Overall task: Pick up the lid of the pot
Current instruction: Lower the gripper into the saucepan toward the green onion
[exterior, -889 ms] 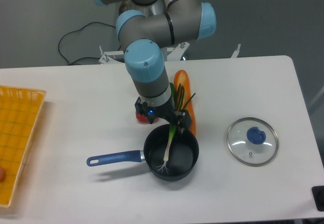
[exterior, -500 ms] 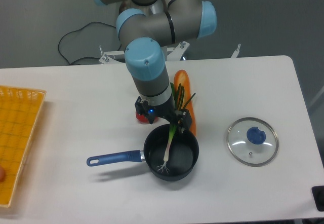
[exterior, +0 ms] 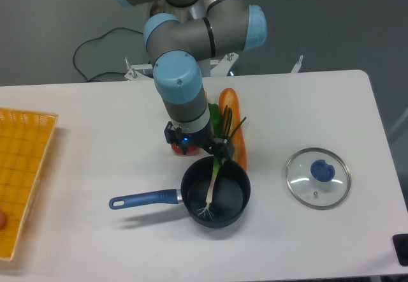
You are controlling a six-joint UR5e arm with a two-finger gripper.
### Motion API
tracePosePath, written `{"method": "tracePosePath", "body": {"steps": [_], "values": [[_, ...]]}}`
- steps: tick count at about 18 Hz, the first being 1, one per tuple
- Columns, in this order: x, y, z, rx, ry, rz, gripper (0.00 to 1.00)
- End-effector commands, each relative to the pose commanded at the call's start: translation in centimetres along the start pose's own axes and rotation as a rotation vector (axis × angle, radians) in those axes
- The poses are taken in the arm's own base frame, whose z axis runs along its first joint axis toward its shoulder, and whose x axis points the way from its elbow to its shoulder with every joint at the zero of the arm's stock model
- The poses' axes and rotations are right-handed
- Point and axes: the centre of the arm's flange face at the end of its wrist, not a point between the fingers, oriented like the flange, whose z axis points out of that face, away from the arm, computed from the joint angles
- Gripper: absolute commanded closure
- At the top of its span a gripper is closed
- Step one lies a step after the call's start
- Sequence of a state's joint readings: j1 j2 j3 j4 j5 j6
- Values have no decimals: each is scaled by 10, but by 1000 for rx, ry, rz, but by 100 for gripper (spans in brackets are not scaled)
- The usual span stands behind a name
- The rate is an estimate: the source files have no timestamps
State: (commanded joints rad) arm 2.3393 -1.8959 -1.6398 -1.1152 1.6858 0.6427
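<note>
White and smooth, the table point(exterior: 95, 129) sits under a big grey and blue robot arm point(exterior: 180, 81). A yellow plastic basket point(exterior: 39, 121) is at one side. The black two-finger gripper point(exterior: 220, 154) is over a round black pan point(exterior: 231, 209); its fingers are spread. The round clear pot lid with a blue knob point(exterior: 306, 189) lies flat, apart from the pan, across from its blue handle.

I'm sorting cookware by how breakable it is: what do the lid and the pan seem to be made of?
The lid is see-through and glossy, probably glass, though clear plastic is possible; its thin, shiny rim suggests metal. The pan looks like metal with a dark coating, given its even black interior.
</note>
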Motion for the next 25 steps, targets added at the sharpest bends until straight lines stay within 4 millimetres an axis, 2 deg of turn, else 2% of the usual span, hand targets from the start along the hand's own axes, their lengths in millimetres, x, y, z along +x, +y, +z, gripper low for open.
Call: {"method": "tracePosePath", "body": {"steps": [2, 9, 15, 19, 25], "values": [[-3, -4, 10, -8, 6, -5, 0], [-15, -9, 22, 13, -5, 9, 2], [-34, -10, 50, -11, 16, 52, 8], [-36, -9, 54, -17, 21, 75, 13], [-34, -9, 58, -23, 26, 77, 13]]}}
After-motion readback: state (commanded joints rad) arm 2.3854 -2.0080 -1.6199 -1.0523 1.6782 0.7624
